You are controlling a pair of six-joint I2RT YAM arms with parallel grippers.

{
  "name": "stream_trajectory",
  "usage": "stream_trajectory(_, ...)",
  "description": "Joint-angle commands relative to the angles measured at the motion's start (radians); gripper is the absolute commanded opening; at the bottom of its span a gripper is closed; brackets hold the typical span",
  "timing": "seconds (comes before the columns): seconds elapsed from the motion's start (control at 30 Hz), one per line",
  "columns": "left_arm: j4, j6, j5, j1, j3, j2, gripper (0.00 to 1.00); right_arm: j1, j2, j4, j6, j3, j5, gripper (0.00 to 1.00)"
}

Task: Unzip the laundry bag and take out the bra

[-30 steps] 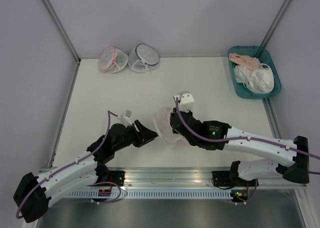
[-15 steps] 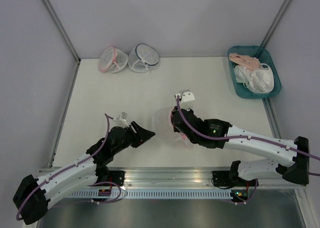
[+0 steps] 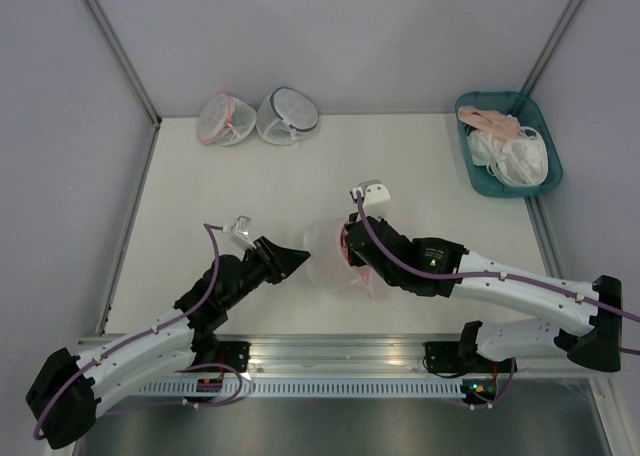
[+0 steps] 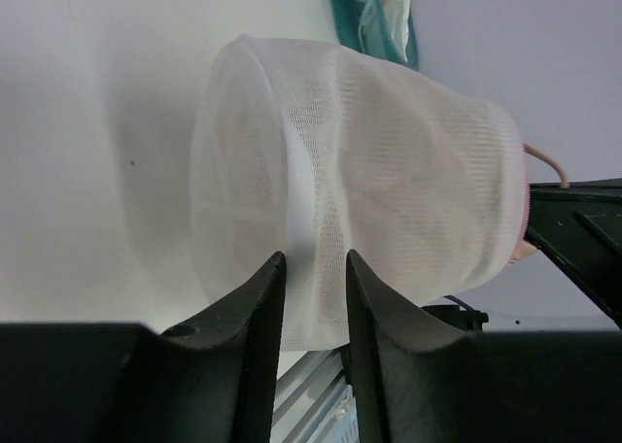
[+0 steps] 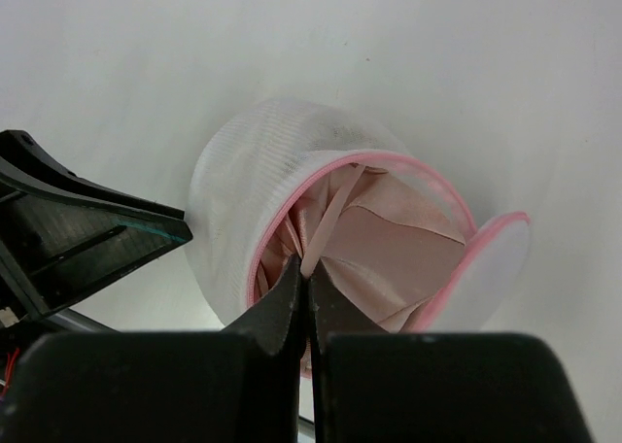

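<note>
The laundry bag (image 3: 320, 248) is a white mesh pouch with a pink zipper rim, between my two grippers near the table's front middle. Its rim stands open toward the right wrist camera (image 5: 233, 181). The pale pink bra (image 5: 398, 254) sits bunched inside the opening. My right gripper (image 5: 308, 273) is shut on a thin bra strap at the rim; in the top view it (image 3: 347, 248) is at the bag's right side. My left gripper (image 4: 314, 268) is closing on a fold of mesh at the bag's closed end (image 4: 389, 161), left of the bag (image 3: 302, 255).
Two other mesh pouches stand at the back left, one pink-trimmed (image 3: 222, 118) and one dark-trimmed (image 3: 287, 115). A teal tray (image 3: 474, 171) with several pale garments sits at the back right. Metal frame rails run along the table's sides.
My left gripper has moved a little away from the front edge. My right gripper stays at the bag's opening.
</note>
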Motion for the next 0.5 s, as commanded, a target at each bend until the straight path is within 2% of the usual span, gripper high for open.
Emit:
stream_trajectory(0.0, 0.104, 0.102, -0.023, -0.005, 0.006, -0.011, 0.35, -0.011, -0.022, 0.031, -0.009, -0.007, -0.02, 0.0)
stream_trajectory(0.23, 0.147, 0.183, -0.022, -0.005, 0.029, 0.119, 0.28, -0.014, -0.027, 0.036, -0.012, -0.007, -0.043, 0.0)
stream_trajectory(0.33, 0.152, 0.208, -0.019, -0.005, 0.05, 0.153, 0.11, -0.015, -0.038, 0.034, -0.012, -0.012, -0.05, 0.0)
stream_trajectory(0.37, 0.152, 0.211, -0.019, -0.005, 0.059, 0.169, 0.02, -0.015, -0.041, 0.034, -0.012, -0.013, -0.048, 0.01)
stream_trajectory(0.47, 0.14, 0.22, -0.033, -0.005, 0.066, 0.172, 0.02, -0.019, -0.051, 0.03, -0.009, -0.013, -0.048, 0.0)
